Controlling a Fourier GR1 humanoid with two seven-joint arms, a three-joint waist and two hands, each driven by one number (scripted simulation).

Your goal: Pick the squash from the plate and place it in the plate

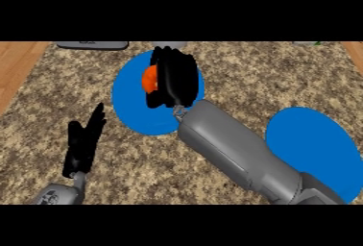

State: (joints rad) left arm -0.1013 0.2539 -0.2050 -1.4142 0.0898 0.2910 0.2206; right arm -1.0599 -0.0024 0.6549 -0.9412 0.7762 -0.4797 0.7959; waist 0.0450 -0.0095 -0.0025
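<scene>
A: While the right hand (170,77) is reaching over the far plate (131,103), how far along is the task looking?

B: Early, I'd judge. The squash (150,79) is still sitting on that plate, its orange showing at the hand's left edge. The fingers are curling down round it, so a grasp is forming, but nothing is looking lifted yet.

A: And what is remaining?

B: Raising it, carrying it to the other plate (315,144), which is lying right of and nearer than the far plate, and setting it down there.

A: Counting things?

B: Two blue plates, one squash, two hands. The left hand (81,144) is resting left of the far plate, fingers straight and holding nothing.
</scene>
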